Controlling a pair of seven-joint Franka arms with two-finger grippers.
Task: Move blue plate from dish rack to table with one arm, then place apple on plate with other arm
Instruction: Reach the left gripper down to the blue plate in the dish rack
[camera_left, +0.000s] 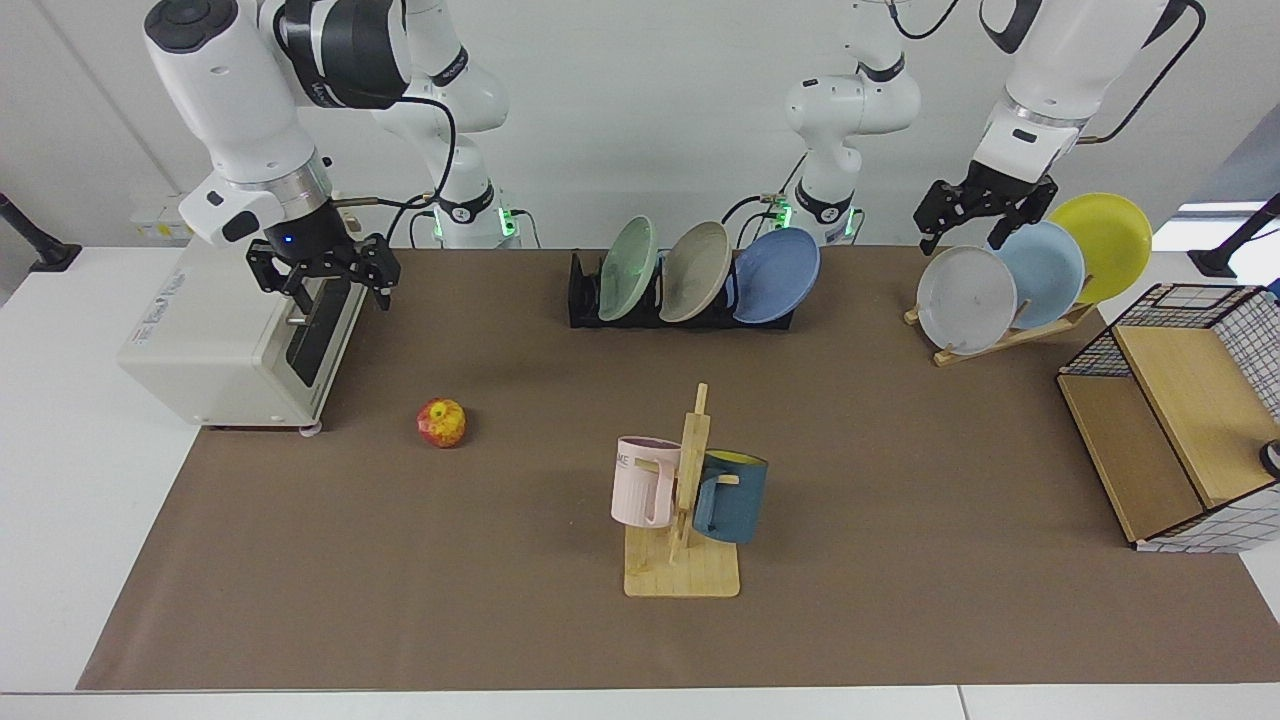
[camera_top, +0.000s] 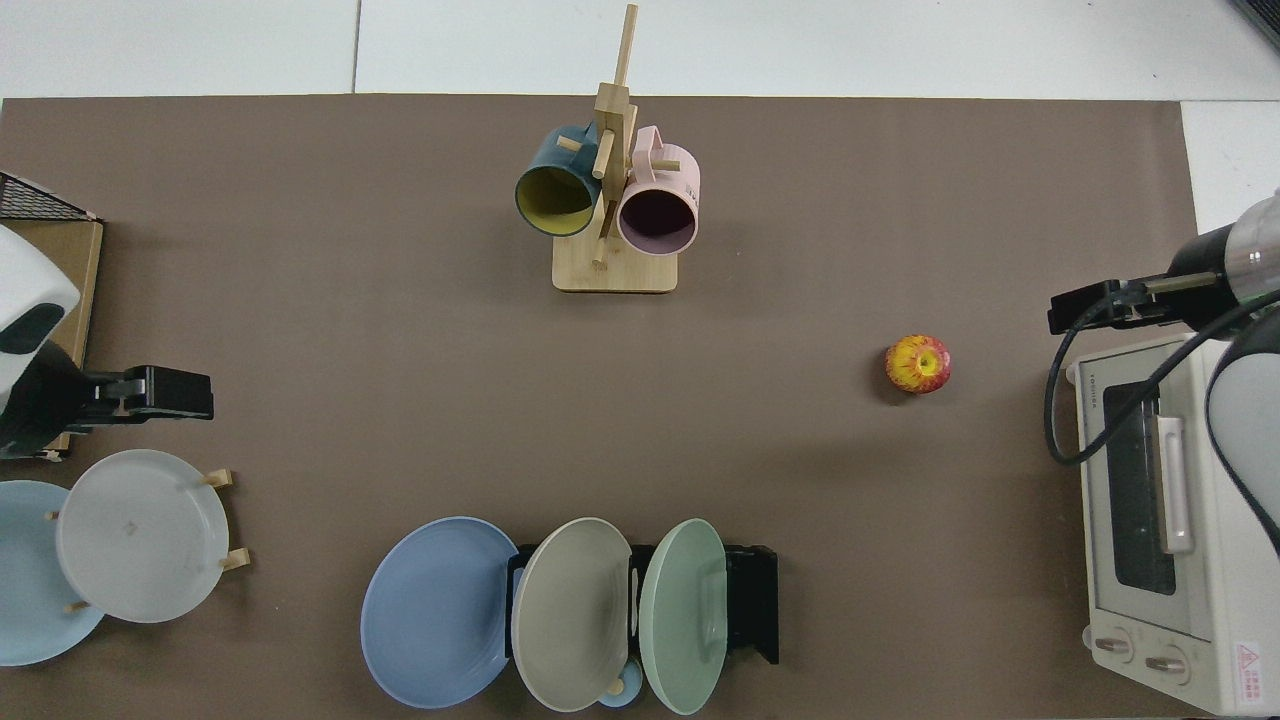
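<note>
The blue plate (camera_left: 778, 275) (camera_top: 435, 612) leans in the end slot of the black dish rack (camera_left: 585, 300) (camera_top: 752, 600), beside a beige and a green plate. The red and yellow apple (camera_left: 441, 422) (camera_top: 917, 363) lies on the brown mat of the table (camera_left: 300, 600). My right gripper (camera_left: 325, 285) (camera_top: 1085, 308) hangs open over the toaster oven, up and to the left of the apple in the facing view. Over the wooden plate stand my left gripper (camera_left: 985, 225) (camera_top: 165, 392) is open too. Neither gripper holds anything.
A white toaster oven (camera_left: 230, 340) stands at the mat's left edge in the facing view. A wooden stand (camera_left: 1010, 335) carries grey, pale blue and yellow plates. A mug tree (camera_left: 685, 520) with a pink and a dark blue mug stands mid-table. A wire and wood basket (camera_left: 1170, 430) is at the right.
</note>
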